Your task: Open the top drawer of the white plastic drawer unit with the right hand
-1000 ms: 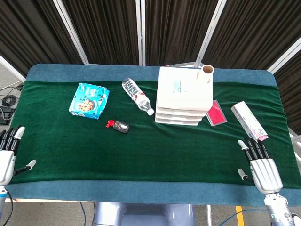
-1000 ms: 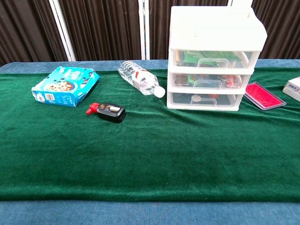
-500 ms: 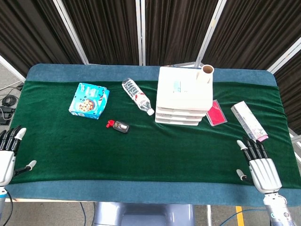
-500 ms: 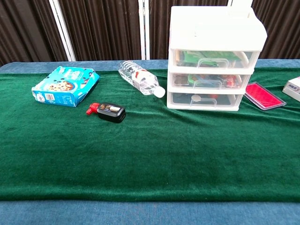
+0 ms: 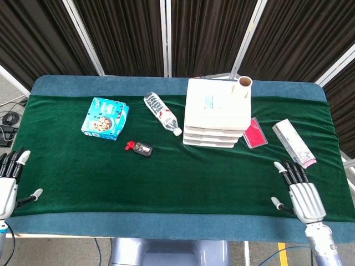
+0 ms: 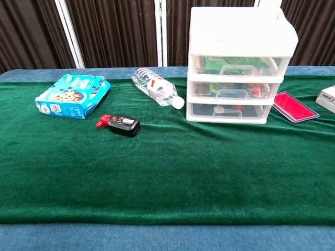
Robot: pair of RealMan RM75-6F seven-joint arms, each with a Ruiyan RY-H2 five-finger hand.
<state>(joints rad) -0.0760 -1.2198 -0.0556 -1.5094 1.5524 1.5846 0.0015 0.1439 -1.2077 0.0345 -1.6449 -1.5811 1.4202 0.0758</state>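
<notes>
The white plastic three-drawer unit (image 6: pixel 238 65) stands toward the back of the green cloth-covered table (image 5: pixel 166 177), right of centre, and its clear-fronted top drawer (image 6: pixel 238 65) sits flush with the two below it, handle facing the robot. A cardboard tube (image 5: pixel 242 86) stands upright on the unit's back right corner. The right hand (image 5: pixel 299 191) is at the table's near right corner, well apart from the unit, palm down with its fingers (image 5: pixel 292 170) straight and spread, holding nothing. The left hand (image 5: pixel 8 185) is at the near left edge, likewise flat, fingers apart and empty. Just beside the unit's right side lies a flat pink tray (image 6: pixel 296 106), and further right a long white patterned box (image 5: pixel 293 142). To the unit's left a clear plastic water bottle (image 6: pixel 157 87) lies on its side, then a small black bottle with a red cap (image 6: pixel 119 124), then a blue cookie box (image 6: pixel 73 95).
</notes>
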